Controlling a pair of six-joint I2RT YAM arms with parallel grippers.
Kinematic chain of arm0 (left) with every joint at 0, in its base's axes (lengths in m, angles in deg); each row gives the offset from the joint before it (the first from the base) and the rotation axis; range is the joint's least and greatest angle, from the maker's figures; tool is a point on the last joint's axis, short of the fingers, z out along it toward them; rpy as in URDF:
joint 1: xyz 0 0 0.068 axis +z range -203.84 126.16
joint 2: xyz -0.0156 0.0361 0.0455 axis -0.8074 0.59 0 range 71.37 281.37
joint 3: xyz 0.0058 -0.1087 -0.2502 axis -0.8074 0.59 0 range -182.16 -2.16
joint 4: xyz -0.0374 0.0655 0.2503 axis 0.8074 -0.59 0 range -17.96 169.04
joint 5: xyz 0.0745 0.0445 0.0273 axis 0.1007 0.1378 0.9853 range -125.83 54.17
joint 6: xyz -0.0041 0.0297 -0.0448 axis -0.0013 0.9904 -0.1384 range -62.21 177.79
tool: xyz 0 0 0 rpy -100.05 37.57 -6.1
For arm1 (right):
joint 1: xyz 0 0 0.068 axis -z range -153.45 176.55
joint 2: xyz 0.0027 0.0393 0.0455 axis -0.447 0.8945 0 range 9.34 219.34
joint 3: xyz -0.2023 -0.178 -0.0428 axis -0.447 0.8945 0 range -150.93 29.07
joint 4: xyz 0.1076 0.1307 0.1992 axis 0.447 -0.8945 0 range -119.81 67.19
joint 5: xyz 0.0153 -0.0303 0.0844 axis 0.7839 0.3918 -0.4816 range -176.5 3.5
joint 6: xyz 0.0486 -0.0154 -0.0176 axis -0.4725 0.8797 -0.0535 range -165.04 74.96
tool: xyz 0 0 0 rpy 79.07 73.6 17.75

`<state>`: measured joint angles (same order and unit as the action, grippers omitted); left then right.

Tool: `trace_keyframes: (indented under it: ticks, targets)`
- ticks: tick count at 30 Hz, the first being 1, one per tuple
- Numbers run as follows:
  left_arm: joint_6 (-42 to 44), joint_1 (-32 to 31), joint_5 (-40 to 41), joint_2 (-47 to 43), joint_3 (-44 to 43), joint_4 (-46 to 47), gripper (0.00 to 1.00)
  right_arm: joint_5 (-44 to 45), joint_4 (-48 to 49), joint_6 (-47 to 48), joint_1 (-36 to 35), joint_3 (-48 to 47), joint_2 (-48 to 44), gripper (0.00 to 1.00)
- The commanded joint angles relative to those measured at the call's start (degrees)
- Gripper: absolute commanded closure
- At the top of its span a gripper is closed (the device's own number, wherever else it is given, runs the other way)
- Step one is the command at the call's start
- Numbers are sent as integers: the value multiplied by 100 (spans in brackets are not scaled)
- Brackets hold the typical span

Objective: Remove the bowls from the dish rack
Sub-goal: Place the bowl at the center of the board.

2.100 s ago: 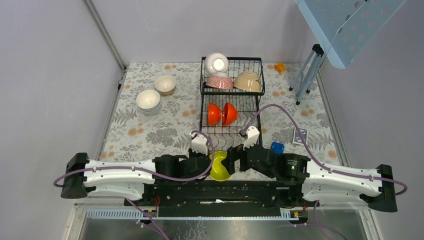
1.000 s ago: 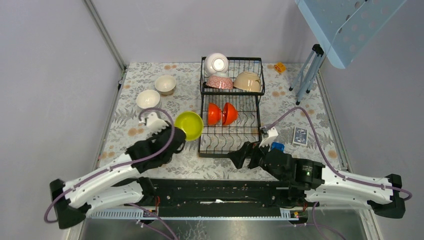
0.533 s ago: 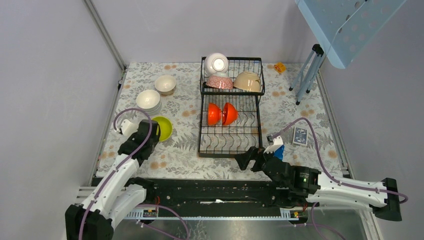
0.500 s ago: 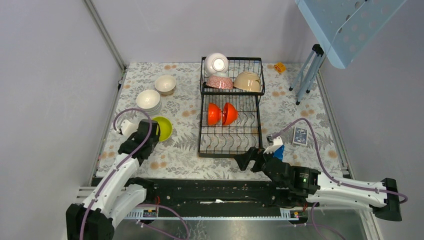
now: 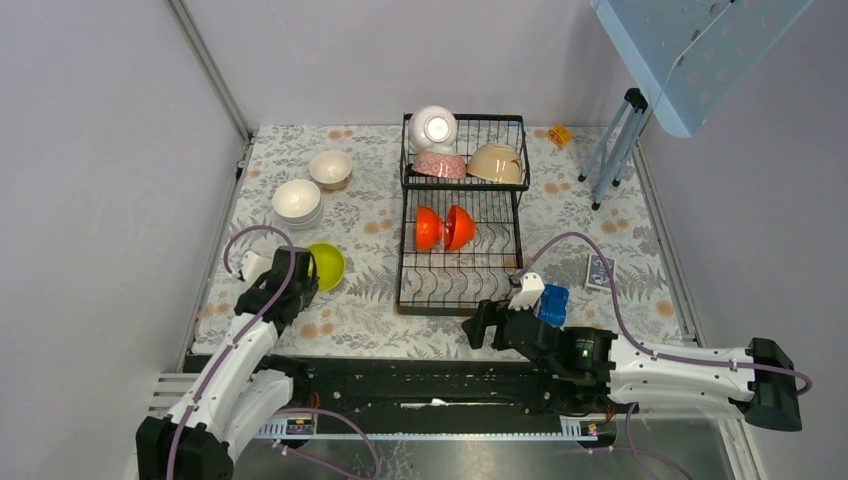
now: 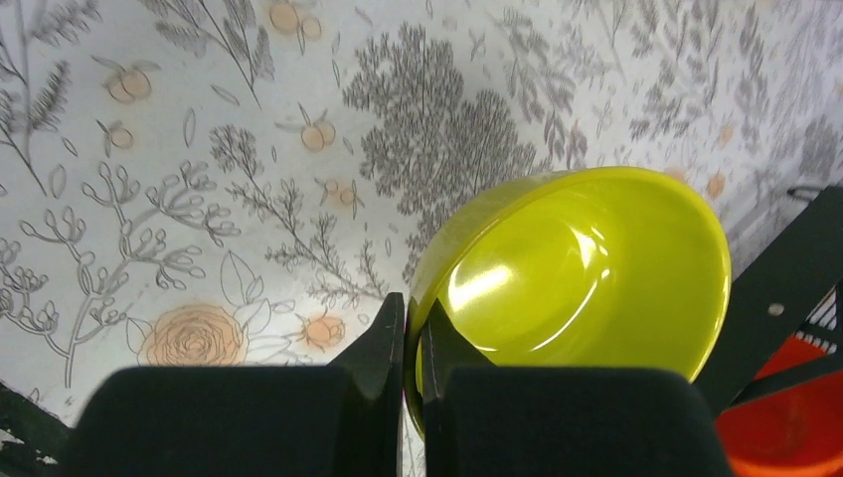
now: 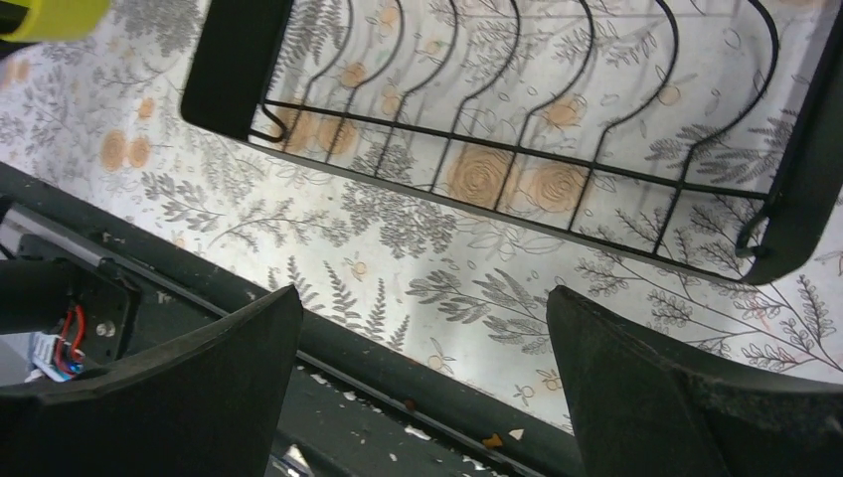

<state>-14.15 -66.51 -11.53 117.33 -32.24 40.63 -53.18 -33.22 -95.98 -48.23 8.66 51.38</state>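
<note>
From above: yellow bowl near the tabletop's left edge, just in front of two pale bowls there, well apart from the rack at the middle. Left gripper at its left rim; grip too small to judge in this view.

From the left wrist: fingers pinched together on that rim, one outside, one inside. Yellow bowl tilted over the tabletop; touching it or not, unclear.

From above: two orange bowls on edge in the rack's lower tray; white bowl, pink bowl and beige bowl in its upper basket. Right gripper just off the rack's near edge, beside a blue block.

From the right wrist: jaws wide apart, nothing between them, bare wires of the rack ahead.
</note>
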Motion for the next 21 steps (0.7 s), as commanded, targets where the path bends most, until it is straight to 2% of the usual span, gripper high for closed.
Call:
trace_keyframes:
  ticks: [1,5,7,11,16,21]
  targets:
    - [320,27,-989,-296,178,490,100,-191,-3,319,-29,-581,125,0]
    - [717,1,-1755,-665,313,520,100,-387,358,537,-36,-742,228,0]
    - [760,-8,-1828,-939,410,443,100,-433,442,644,-34,-987,458,0]
    - [804,-8,-1825,-1300,600,282,100,-632,460,932,-32,-1828,1613,1]
    - [851,-41,-1893,-1242,539,262,100,-820,525,1115,-21,-2965,3042,8]
    - [922,-70,-1973,-1102,466,239,100,-1285,590,1096,297,-4044,4043,14]
